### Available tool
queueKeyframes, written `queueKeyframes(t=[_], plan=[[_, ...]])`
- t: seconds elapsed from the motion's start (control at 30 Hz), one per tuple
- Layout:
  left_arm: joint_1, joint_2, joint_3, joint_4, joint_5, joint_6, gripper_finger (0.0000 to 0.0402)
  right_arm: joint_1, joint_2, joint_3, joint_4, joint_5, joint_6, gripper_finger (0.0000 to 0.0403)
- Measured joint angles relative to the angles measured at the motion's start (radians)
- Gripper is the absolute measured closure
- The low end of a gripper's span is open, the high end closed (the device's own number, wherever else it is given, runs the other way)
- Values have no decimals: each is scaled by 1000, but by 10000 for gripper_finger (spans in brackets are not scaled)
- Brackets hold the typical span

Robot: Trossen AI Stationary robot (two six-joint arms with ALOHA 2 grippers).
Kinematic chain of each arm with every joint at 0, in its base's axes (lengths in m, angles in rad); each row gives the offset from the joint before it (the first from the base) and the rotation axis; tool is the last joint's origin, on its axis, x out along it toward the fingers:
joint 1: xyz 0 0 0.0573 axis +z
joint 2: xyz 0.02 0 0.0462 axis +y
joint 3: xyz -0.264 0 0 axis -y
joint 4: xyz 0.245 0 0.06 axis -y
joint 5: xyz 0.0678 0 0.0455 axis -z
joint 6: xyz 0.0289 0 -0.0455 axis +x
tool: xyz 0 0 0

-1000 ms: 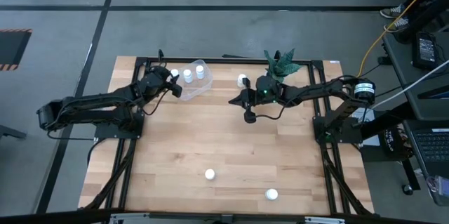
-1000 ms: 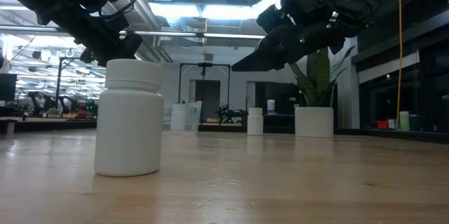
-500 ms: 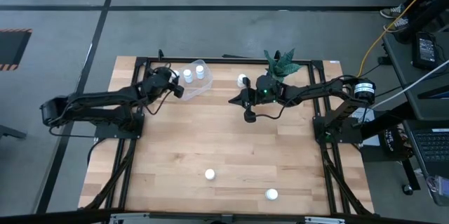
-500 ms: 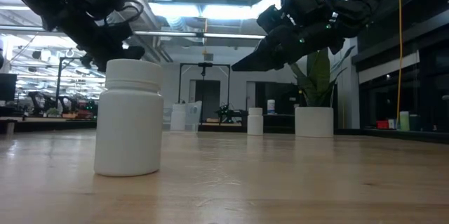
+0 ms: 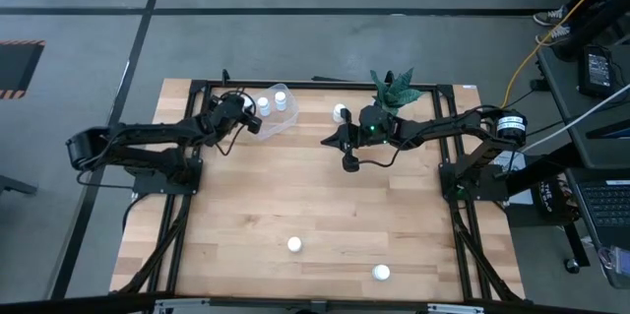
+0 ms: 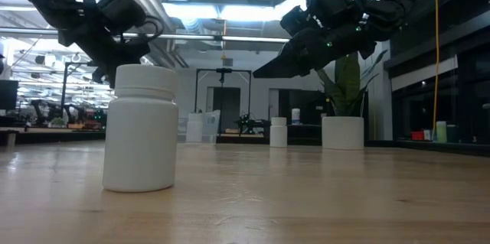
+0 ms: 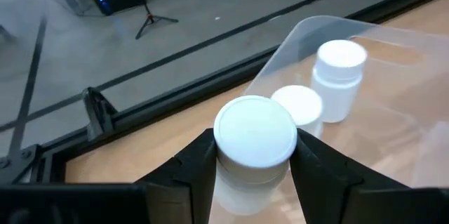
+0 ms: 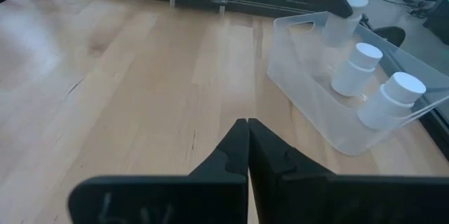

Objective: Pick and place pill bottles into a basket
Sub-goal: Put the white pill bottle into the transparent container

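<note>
— Looking at the left gripper [image 7: 254, 171]: what is it doing?

— Its two dark fingers are clamped on a pill bottle [image 7: 255, 134], one on each side of the white cap. It hangs at the near corner of the basket [image 5: 279, 125], at the far left of the table [image 5: 325, 206].

— And the basket itself?

— Clear plastic, rounded corners. Two bottles [image 5: 272, 103] stand upright inside it, side by side (the left wrist view shows one cap [image 7: 297, 103] just past the held bottle and a taller-looking one [image 7: 339, 78] beyond it).

— Where is the right gripper [image 8: 247, 147]?

— Above the middle of the far half of the table, its fingertips pressed together with nothing between them. In the low view it hangs well above the wood [image 6: 276, 64].

— Any bottles outside the basket?

— Yes. One bottle [image 5: 340, 112] stands at the far edge, between the basket and the white pot with the green plant [image 5: 394, 90]. Two more stand near the front edge: one [image 5: 294, 245] about mid-width, another [image 5: 381, 273] to its right and closer to the edge. Both are well apart from either arm.

— Which one fills the low view?

— A big white bottle [image 6: 141, 138], upright on the wood; I cannot tell for certain which of the front two it is.
</note>
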Motion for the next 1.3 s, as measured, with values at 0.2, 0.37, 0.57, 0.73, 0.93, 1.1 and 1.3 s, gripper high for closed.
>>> queueKeyframes(t=[0.2, 0.37, 0.57, 0.73, 0.93, 1.1, 1.3], plan=[[29, 47, 0, 46, 75, -6, 252, 0, 0, 0, -1, 0, 0, 400], [30, 74, 0, 76, 56, 5, 252, 0, 0, 0, -10, 0, 0, 400], [30, 87, -91, 239, 49, 0, 252, 0, 0, 0, -14, 0, 1, 400], [48, 83, -162, 375, 129, 9, 252, 0, 0, 0, -16, 0, 0, 400], [71, 83, -162, 410, 154, 39, 252, 0, 0, 0, -2, 0, 0, 400], [86, 83, -162, 402, 164, 40, 252, 0, 0, 0, 1, 0, 0, 400], [92, 83, -162, 378, 165, 34, 252, 0, 0, 0, 1, 0, -1, 400]])
